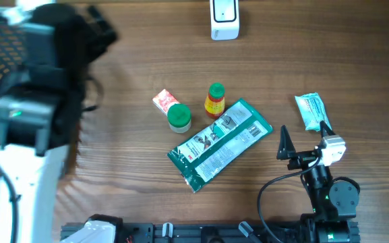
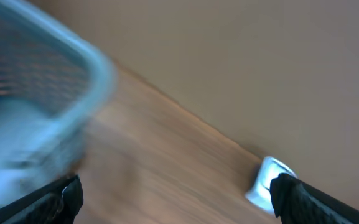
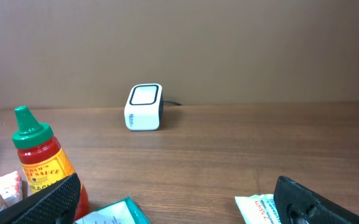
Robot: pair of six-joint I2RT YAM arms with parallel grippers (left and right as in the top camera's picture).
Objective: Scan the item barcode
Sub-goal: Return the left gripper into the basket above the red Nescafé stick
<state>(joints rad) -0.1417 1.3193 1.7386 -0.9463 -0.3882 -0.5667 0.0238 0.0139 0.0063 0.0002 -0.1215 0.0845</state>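
My left gripper [image 2: 176, 188] and right gripper [image 3: 177, 190] gape empty; green pouch [image 1: 220, 143], nine o'clock, looks light, floppy: pinch its edge.

The table [image 1: 127, 47] is brown wood, grained and matt. The white scanner [image 1: 224, 19] at the far edge and the sauce bottle [image 1: 215, 100] with its green cap look like smooth plastic. The long green pouch [image 1: 221, 142] and the small packet [image 1: 311, 110] at right are shiny, crinkled film.

White scanner [image 1: 224, 19] stands upright, well beyond the green pouch [image 1: 220, 144] lying flat and diagonal.
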